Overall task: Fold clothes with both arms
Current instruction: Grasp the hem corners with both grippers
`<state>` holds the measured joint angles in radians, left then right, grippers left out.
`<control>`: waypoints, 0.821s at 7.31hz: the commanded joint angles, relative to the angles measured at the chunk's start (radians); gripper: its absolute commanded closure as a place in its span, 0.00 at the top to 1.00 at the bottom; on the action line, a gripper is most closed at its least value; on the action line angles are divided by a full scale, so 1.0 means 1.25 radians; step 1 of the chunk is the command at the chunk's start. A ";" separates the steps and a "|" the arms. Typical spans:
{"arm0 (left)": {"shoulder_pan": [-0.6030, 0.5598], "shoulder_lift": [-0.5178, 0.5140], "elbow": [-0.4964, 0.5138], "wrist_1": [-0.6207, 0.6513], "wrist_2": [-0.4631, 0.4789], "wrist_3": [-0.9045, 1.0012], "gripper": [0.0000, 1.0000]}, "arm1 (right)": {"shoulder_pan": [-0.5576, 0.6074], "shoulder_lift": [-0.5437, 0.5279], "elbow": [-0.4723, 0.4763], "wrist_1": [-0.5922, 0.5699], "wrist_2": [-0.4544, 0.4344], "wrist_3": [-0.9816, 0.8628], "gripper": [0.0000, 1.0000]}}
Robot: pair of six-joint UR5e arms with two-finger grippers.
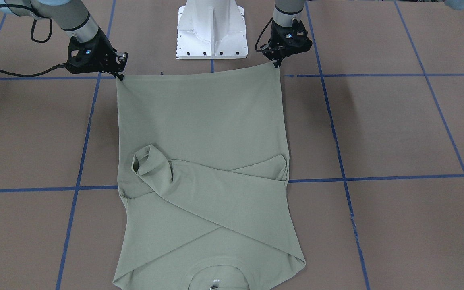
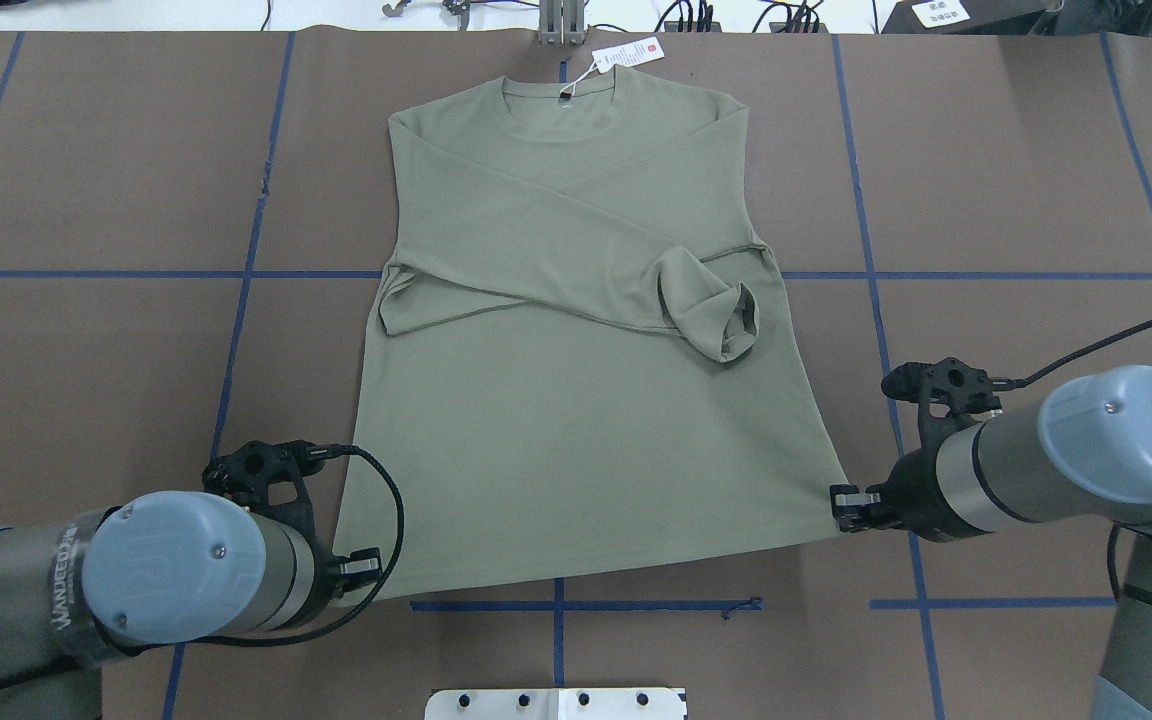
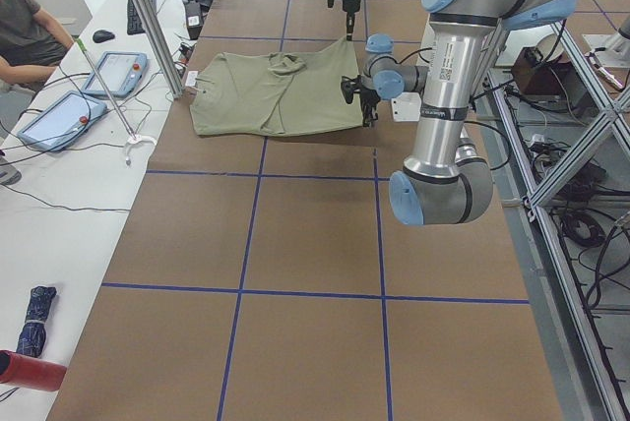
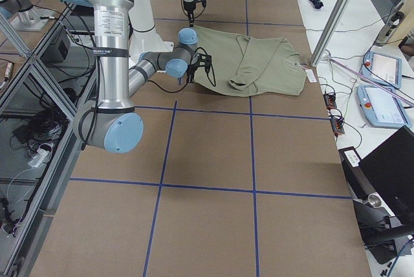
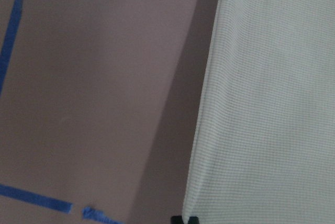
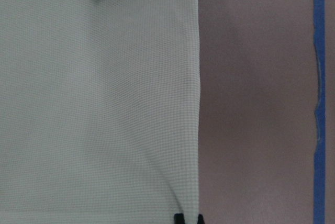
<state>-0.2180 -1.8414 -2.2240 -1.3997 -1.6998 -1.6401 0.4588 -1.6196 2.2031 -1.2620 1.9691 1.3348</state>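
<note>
Hem corners of the shirt are both pinched. The left fingers are clenched on the corner on the robot's left, and the right fingers are clenched on the opposite one, each corner drawn up into a small point at the fingertips. In both wrist views the dark fingertips sit closed at the bottom of the frame, right at the fabric's edge. The pale sage-green shirt lies spread on the brown bench, collar away from the robot and hem near the white pedestal. Both long sleeves are folded in across the chest and cross each other. The upper sleeve's cuff curls open close to the side seam on the robot's right. A white hang tag with a red mark lies on the bench just beyond the collar. The left arm and right arm reach in from either side, low over the blue tape lines.
</note>
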 commanded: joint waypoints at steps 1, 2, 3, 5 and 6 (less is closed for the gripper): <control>0.078 -0.001 -0.119 0.111 -0.001 -0.011 0.00 | 0.002 -0.087 0.107 0.002 0.103 0.001 0.00; 0.115 -0.003 -0.165 0.171 -0.001 -0.024 0.00 | 0.004 -0.104 0.137 0.002 0.180 0.001 0.00; 0.135 -0.004 -0.172 0.174 -0.001 -0.054 0.00 | 0.005 -0.108 0.155 0.002 0.211 0.002 0.00; 0.124 -0.031 -0.159 0.171 -0.001 -0.044 0.00 | 0.019 -0.089 0.122 0.003 0.196 0.001 0.00; 0.076 -0.050 -0.155 0.166 -0.002 -0.003 0.00 | 0.066 -0.028 0.080 0.002 0.193 -0.005 0.00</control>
<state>-0.0759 -1.8767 -2.4253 -1.1878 -1.7018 -1.6844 0.4891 -1.7190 2.3533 -1.2587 2.2157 1.3349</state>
